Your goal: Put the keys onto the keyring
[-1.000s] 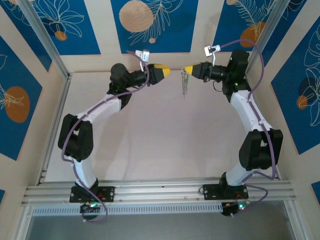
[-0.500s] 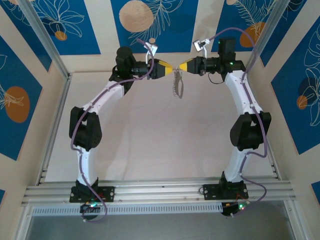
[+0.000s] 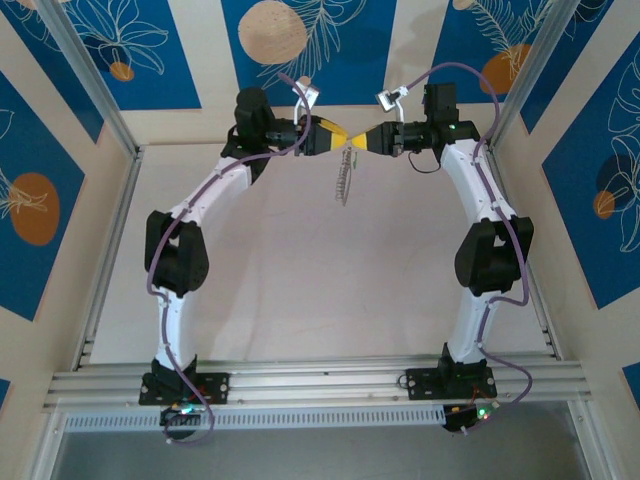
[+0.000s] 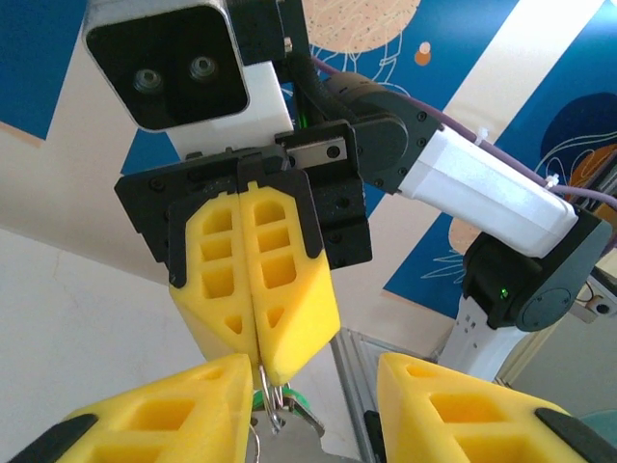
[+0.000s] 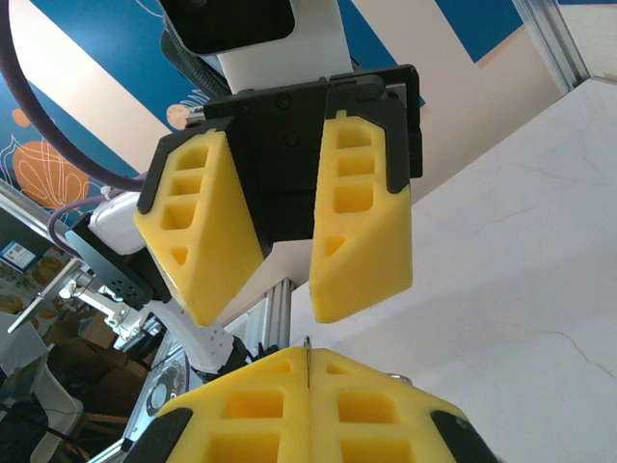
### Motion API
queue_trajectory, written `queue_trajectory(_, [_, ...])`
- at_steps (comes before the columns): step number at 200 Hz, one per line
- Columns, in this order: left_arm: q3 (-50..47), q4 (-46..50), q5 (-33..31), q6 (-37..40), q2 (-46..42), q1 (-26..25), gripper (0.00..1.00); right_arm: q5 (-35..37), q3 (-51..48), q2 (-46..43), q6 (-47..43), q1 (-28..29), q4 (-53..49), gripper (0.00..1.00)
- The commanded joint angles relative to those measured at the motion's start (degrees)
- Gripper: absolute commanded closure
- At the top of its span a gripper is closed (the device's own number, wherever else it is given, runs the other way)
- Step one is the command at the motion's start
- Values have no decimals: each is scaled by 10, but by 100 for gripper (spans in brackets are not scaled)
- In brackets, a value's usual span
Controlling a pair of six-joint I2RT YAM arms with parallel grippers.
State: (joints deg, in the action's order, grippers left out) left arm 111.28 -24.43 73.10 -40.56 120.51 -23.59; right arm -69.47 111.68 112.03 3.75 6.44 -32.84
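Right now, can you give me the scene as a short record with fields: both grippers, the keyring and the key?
right gripper: shut on the keyring
left gripper: open, tips facing the right gripper's, close
keyring: hangs from the right gripper, over the table
key: green head just below the right gripper's tips; threaded or not, cannot tell

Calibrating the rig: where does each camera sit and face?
Top external: overhead from behind, looking down; left arm, right arm, left tool, right tool, hanging keyring.
Left wrist: faces the right tool, shut on the keyring; own open fingers below.
Right wrist: faces the open left tool; own shut fingers below.
Wrist views share both tools.
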Motion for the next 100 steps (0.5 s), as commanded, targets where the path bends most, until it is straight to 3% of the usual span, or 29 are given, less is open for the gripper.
queue_trajectory(1, [17, -4, 18, -5, 17, 4, 62, -22, 20, -1, -7, 5, -8, 100])
queue_trajectory(47, [16, -6, 18, -7, 24, 3, 64, -21, 19, -1, 2, 8, 3, 100])
queue_trajectory(100, [18, -16, 15, -13, 28, -2, 78, -16, 20, 1, 7, 14, 9, 100])
